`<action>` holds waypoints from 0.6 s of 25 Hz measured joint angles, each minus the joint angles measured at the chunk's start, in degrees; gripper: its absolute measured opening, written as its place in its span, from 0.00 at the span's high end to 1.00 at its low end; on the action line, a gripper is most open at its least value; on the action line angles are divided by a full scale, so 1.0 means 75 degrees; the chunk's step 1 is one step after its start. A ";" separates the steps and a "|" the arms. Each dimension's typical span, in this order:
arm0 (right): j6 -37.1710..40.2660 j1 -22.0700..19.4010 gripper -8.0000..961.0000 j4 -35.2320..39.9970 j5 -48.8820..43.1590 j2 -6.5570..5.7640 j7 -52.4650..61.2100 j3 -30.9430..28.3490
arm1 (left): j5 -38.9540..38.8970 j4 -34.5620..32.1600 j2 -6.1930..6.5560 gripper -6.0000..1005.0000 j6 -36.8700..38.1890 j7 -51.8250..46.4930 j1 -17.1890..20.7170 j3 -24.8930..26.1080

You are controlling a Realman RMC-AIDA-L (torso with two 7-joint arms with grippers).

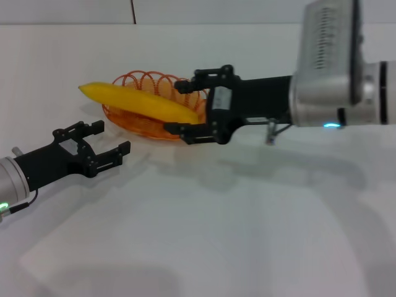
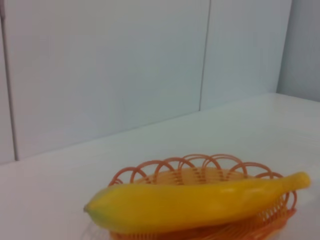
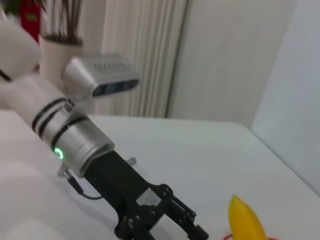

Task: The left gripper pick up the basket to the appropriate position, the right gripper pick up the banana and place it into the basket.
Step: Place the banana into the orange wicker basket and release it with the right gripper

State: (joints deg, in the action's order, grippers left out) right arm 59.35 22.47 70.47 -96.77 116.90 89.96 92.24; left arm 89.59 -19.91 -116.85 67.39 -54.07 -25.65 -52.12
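**benchrat:** So where's everything sitting? The banana (image 1: 139, 102) lies across the basket (image 1: 133, 122), running from about 10 o'clock down to 4 o'clock in the head view. It's longer than the basket, so its 10 o'clock end pokes out past the scalloped rim. The basket sits on the white table (image 1: 247, 223), a bit toward 11 o'clock from the middle of the view.

**wirefan:** Yep, the left wrist view backs that up: banana resting on top of the orange wire loops, one end sticking out over the rim on each side. What about the right gripper (image 1: 183, 106)?

**benchrat:** It comes in from 3 o'clock, right at the 4 o'clock end of the banana. Its two fingers are spread apart, both above that end near the basket rim. Doesn't look clamped on anything; the banana tip is still below them. Neither finger touches the basket.

**wirefan:** And the left gripper (image 1: 110, 140)?

**benchrat:** Low at 8 o'clock, just beside the basket but apart from it, pointing toward it. Fingers spread wide, nothing between them. The right wrist view catches it too, with the banana's end off to its side.
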 joint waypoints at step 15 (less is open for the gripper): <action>0.0158 0.0173 0.26 -0.2047 0.0506 -0.0002 -0.1087 -0.1074 | -0.0130 0.0077 -0.0017 0.20 0.0049 0.0209 -0.0013 0.0020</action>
State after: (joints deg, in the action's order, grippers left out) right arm 60.53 23.76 55.12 -92.97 116.89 81.80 84.19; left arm 88.62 -19.33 -116.97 67.76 -52.50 -25.75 -51.97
